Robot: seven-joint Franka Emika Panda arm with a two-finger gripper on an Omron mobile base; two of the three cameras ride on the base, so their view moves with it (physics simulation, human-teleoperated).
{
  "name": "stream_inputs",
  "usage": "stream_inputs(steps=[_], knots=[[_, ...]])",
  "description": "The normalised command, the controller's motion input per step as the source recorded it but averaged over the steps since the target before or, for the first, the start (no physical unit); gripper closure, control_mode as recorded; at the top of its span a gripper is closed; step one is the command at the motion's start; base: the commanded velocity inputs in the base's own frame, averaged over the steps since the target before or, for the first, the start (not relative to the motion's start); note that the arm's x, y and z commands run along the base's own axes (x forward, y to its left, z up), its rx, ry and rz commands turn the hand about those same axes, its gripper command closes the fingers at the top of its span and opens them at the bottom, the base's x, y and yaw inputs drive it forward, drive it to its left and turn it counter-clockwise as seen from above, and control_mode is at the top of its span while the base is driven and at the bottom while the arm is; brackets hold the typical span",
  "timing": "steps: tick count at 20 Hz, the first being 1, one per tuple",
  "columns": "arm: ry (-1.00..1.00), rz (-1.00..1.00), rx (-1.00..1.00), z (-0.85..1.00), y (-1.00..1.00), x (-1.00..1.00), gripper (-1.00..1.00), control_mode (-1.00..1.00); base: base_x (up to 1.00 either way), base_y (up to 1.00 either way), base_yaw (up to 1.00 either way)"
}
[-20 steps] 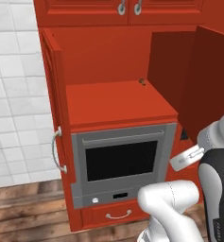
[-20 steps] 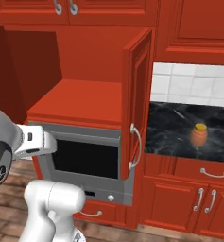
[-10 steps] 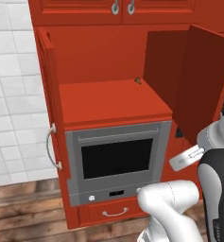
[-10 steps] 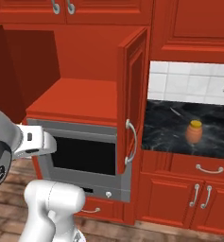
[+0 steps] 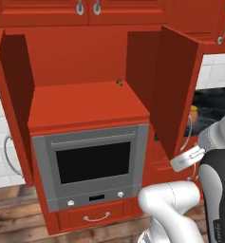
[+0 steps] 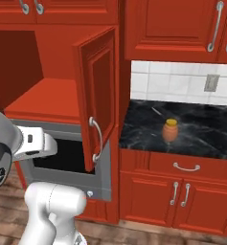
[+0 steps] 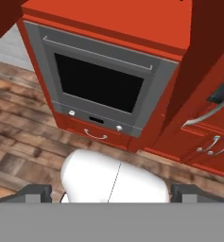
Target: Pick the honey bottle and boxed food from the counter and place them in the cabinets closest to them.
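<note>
The gripper (image 7: 111,191) is seen in the hand view with its two dark fingertips (image 7: 35,193) set far apart at seven and five o'clock, released and holding nothing. Beyond them, a grey built-in oven (image 7: 101,85) with a black window is shown at twelve o'clock, a red drawer (image 7: 95,133) with a silver handle beneath it, and wooden floor (image 7: 19,142) at nine o'clock.

In the left base view, the open cabinets (image 5: 85,71) are found at twelve o'clock, both doors swung outward and a plain red shelf (image 5: 88,104) laid bare above the oven (image 5: 92,166). A small dark object (image 5: 119,82) is seen at the back of that shelf; what it is cannot be told. The honey bottle (image 5: 193,114) is glimpsed at three o'clock, past the right-hand door (image 5: 178,95), on the counter (image 5: 213,107).

In the right base view, the honey bottle (image 6: 170,130) is seen upright on the black veined counter (image 6: 201,131) at three o'clock, well apart from the arm at eight o'clock. The open cabinet door (image 6: 96,95) is placed between arm and bottle. A tiled wall (image 6: 182,81) with a socket (image 6: 210,83) is shown behind the counter, closed red cabinets (image 6: 172,28) above it.
</note>
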Motion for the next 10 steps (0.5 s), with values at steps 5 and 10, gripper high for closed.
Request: stream_inputs(steps=[5,10], knots=[[0.00,0.00,0.00,0.00,0.00,0.00,-1.00,1.00,0.00,-0.63,-0.03],[0.00,0.00,0.00,0.00,0.00,0.00,-1.00,1.00,0.00,-0.66,-0.03]])
